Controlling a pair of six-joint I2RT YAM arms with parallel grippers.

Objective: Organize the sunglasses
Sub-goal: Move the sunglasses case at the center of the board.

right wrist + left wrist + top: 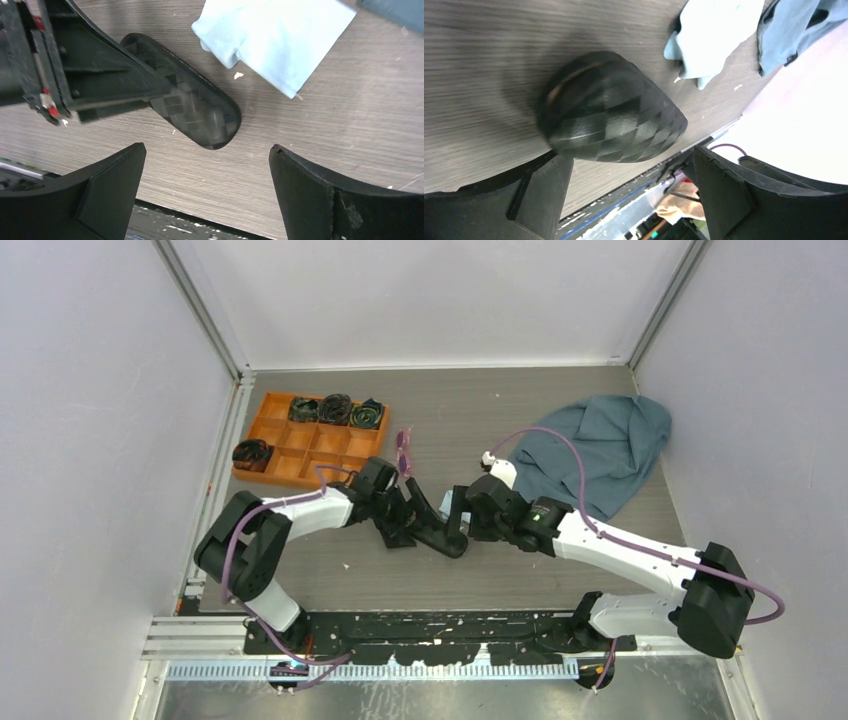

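Note:
The sunglasses (403, 451), a folded purple-pink pair, lie on the table just beyond the left arm's wrist; neither wrist view shows them. The black oblong case (447, 538) lies shut between the two grippers, with a diamond-pattern shell in the left wrist view (610, 117) and the right wrist view (201, 107). My left gripper (634, 172) is open with its fingertips at one end of the case. My right gripper (207, 162) is open and empty, just short of the case's other end. A small light-blue cloth (275, 37) lies beside the case.
An orange divided tray (300, 450) with several dark rolled items stands at the back left. A large blue-grey cloth (600, 445) lies crumpled at the back right. The table's near edge and the metal rail (165, 222) are close below the right gripper.

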